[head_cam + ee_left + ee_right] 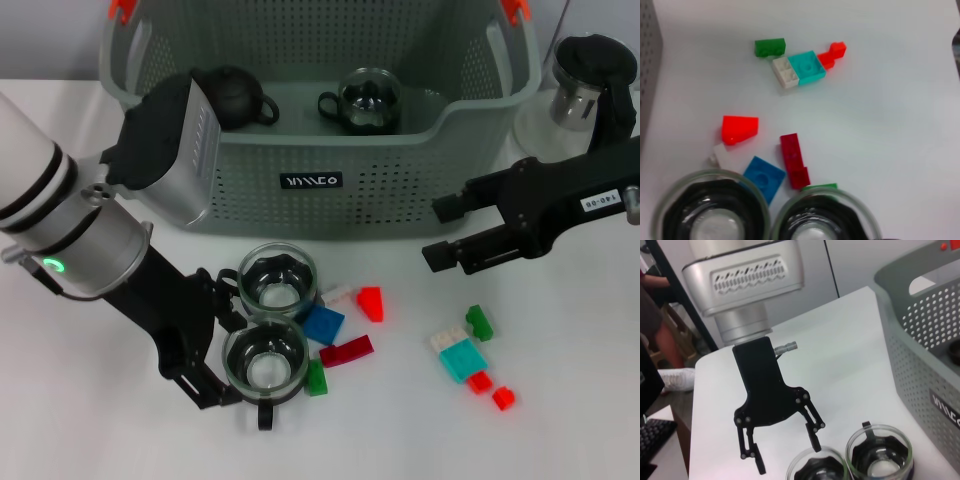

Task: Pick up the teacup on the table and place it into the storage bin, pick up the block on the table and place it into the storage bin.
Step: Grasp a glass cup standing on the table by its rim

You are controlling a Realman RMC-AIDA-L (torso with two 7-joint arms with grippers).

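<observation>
**Left end effector closes in on glass teacup**

The left end effector, fingers spread, approaches the nearer teacup, a clear glass cup with a dark faceted insert, on the white tabletop. A second teacup stands just beside it, apparently rim to rim; a closing finger could nudge it or slip on the smooth, round glass. Glossy plastic blocks crowd close: a blue block, a dark red block and a green block against the cup. The storage bin, perforated grey-green plastic, sits behind. The right end effector hovers spread beside the bin.
</observation>
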